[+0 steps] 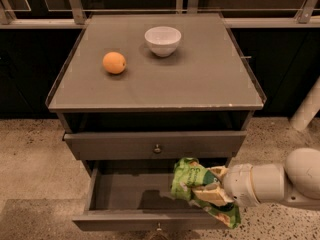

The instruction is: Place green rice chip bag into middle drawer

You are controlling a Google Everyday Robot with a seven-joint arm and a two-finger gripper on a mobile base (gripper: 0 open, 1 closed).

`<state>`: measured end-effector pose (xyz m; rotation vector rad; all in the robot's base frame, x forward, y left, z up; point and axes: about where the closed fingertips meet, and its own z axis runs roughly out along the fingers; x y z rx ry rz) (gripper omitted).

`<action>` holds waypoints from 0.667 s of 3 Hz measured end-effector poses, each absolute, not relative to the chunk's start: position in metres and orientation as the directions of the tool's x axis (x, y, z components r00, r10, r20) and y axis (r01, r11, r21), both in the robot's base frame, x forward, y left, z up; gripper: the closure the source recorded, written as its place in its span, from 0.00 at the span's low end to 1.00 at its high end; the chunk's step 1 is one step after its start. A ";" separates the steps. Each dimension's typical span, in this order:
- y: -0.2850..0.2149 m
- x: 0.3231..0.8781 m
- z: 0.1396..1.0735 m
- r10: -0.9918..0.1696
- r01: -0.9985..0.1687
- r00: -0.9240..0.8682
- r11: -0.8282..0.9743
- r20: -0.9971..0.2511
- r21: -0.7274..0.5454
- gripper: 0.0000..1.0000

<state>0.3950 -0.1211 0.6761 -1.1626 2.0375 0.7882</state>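
Middle drawer [134, 196] is pulled open below the cabinet, its interior floor bare and in shadow, with a small round knob [159, 227] at the bottom edge of its front. The gripper [207, 185] is over the drawer's right-hand part, coming in from the right on a white arm [272, 183]. Its tan fingers [211, 195] are closed in on the green rice chip bag [186, 178], one above and one below the crumpled middle, a firm pinch grip. The bag is held in the air, upper end pointing left over the drawer opening. Its lower end [225, 215] hangs down in front of the drawer's right front corner; can't tell whether that end touches the drawer front, as it overlaps it from this angle. Bag is not resting on the drawer floor as far as can be seen. The upper drawer front [115, 145] just above is closed, with its own knob [157, 148] at centre. On the grey cabinet top [200, 79], an orange [114, 62] sits left of centre and a white bowl [162, 40] sits further back near the middle, the two apart from each other and well apart from the gripper. Speckled floor [30, 156] around the cabinet.
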 end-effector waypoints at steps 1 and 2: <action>-0.156 0.410 0.617 -0.500 -0.824 -0.473 0.541 -0.726 0.165 1.00; -0.160 0.416 0.615 -0.498 -0.815 -0.476 0.560 -0.724 0.151 1.00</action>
